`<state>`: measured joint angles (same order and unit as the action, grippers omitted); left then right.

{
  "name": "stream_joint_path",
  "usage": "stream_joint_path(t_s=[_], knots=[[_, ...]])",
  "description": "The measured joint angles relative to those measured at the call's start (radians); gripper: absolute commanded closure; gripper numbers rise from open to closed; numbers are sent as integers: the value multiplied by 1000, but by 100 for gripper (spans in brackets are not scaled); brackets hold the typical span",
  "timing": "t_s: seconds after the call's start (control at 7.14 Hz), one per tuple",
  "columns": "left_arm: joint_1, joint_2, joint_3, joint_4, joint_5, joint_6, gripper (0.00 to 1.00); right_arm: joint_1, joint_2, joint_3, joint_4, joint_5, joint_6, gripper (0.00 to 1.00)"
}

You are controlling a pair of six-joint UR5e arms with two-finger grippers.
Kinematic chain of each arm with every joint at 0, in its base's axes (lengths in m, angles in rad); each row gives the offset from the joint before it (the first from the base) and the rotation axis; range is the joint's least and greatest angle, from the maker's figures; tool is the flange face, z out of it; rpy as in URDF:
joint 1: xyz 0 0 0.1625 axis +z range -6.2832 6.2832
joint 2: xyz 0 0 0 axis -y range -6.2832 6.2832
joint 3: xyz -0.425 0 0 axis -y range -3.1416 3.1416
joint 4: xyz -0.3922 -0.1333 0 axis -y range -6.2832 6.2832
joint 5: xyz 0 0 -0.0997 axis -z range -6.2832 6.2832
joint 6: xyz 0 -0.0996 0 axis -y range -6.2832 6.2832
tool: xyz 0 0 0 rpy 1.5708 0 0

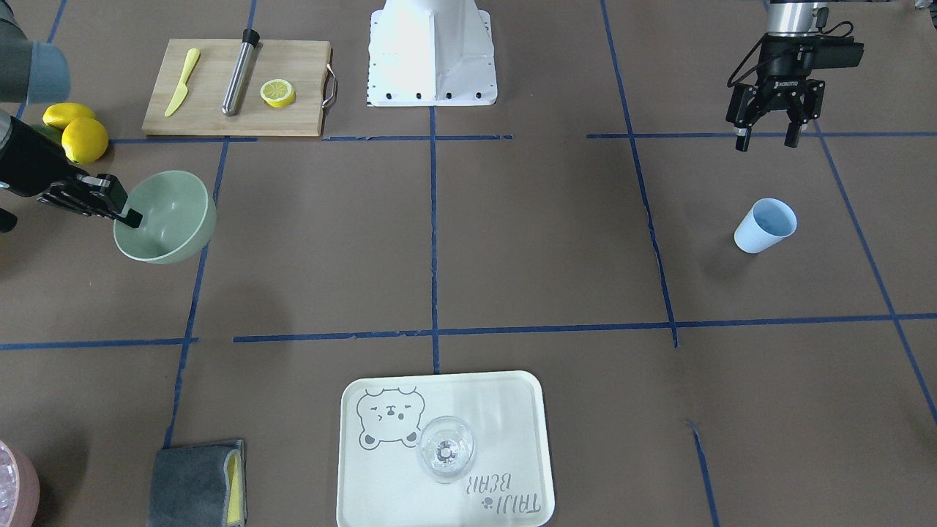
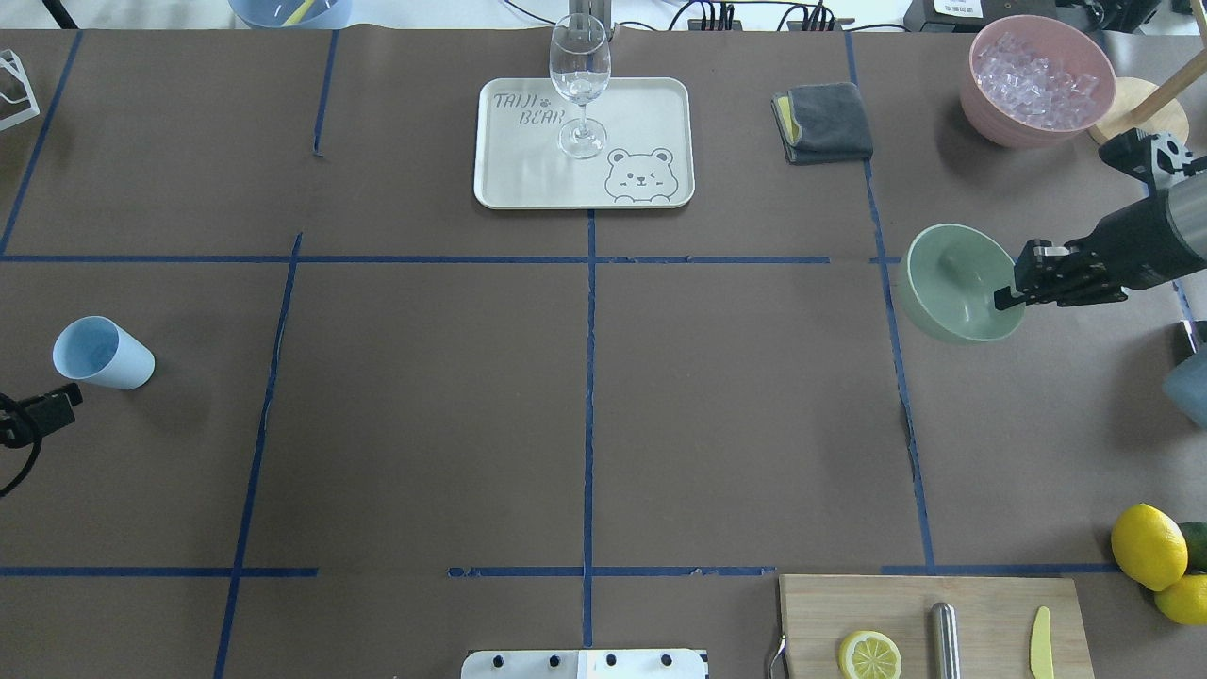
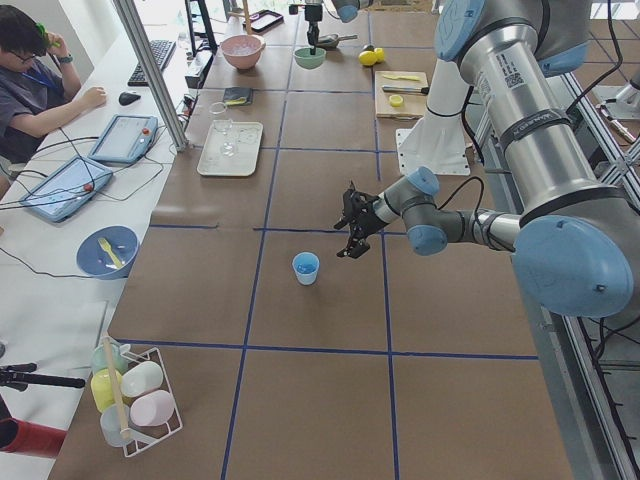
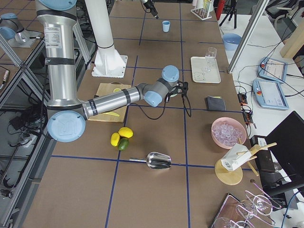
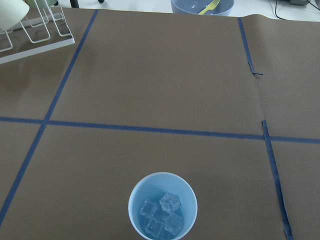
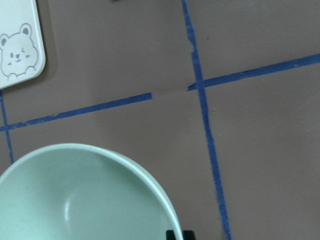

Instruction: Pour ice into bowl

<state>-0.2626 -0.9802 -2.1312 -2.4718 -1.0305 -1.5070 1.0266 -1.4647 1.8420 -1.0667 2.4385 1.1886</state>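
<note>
The right gripper is closed on the rim of the green bowl, at the right side of the bench. The left gripper hangs open and empty near the blue cup. This cup stands at the left and holds the ice.

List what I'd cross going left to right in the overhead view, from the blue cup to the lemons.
Blue cup → tray → grey cloth → bowl → lemons.

Bright, even indoor light; soft, faint shadows; white robot base glares at twelve o'clock (overexposed); frames sharp.
</note>
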Motion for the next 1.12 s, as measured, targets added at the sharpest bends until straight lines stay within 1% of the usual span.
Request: stream_joint_path(t_s=[0.28, 0.42, 0.56, 0.84, 0.98, 1.12], knots=[[91, -4, 55, 2, 151, -112, 1, -117, 96, 9, -23, -76, 154, 100], [125, -17, 108, 1, 229, -150, 1, -193, 146, 9, -35, -132, 236, 100], [151, -54, 178, 0, 295, -182, 1, -262, 214, 10, -91, -186, 299, 100], [170, -125, 283, -1, 371, -201, 1, -368, 392, 9, -311, -284, 361, 100], [172, -149, 320, -2, 397, -203, 1, -418, 464, -5, -376, -332, 386, 100], [173, -173, 348, -2, 414, -203, 1, -453, 526, -47, -400, -370, 407, 100]])
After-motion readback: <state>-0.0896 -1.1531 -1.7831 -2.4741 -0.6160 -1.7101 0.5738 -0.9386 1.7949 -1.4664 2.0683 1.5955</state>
